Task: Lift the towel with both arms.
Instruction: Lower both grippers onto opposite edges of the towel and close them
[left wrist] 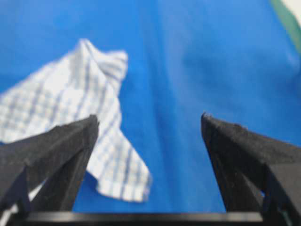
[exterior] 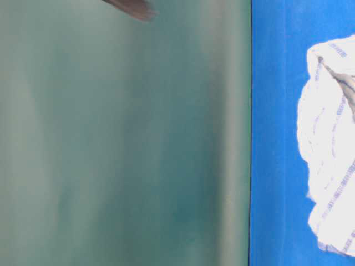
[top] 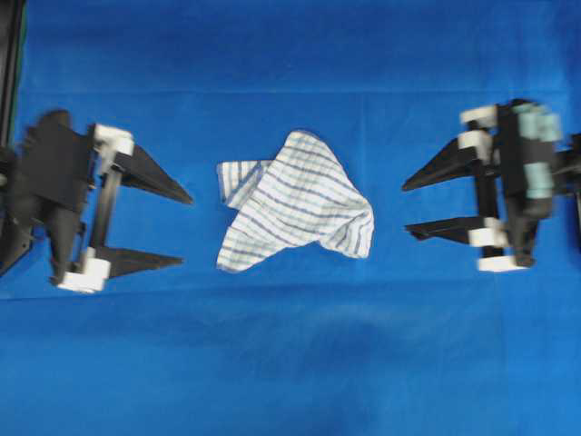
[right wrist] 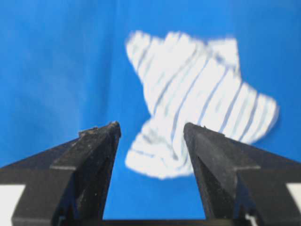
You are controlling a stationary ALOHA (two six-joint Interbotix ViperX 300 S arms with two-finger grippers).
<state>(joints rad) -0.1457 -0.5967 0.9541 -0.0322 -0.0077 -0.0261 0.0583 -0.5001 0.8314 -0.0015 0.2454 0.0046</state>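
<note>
The towel (top: pixel 295 204), white with thin blue and grey stripes, lies crumpled on the blue table cloth (top: pixel 290 363) in the middle of the overhead view. It also shows in the table-level view (exterior: pixel 330 149). My left gripper (top: pixel 187 229) is open and empty, a short way left of the towel, with its jaws pointing at it. In the left wrist view the towel (left wrist: pixel 70 108) lies ahead of the left jaw of this gripper (left wrist: pixel 149 121). My right gripper (top: pixel 405 209) is open and empty, just right of the towel. In the right wrist view the towel (right wrist: pixel 197 94) lies just ahead of this gripper (right wrist: pixel 151 127).
The blue table cloth covers the whole surface around the towel. A grey-green wall (exterior: pixel 122 144) fills the left of the table-level view. A dark frame edge (top: pixel 9 64) runs along the far left of the overhead view.
</note>
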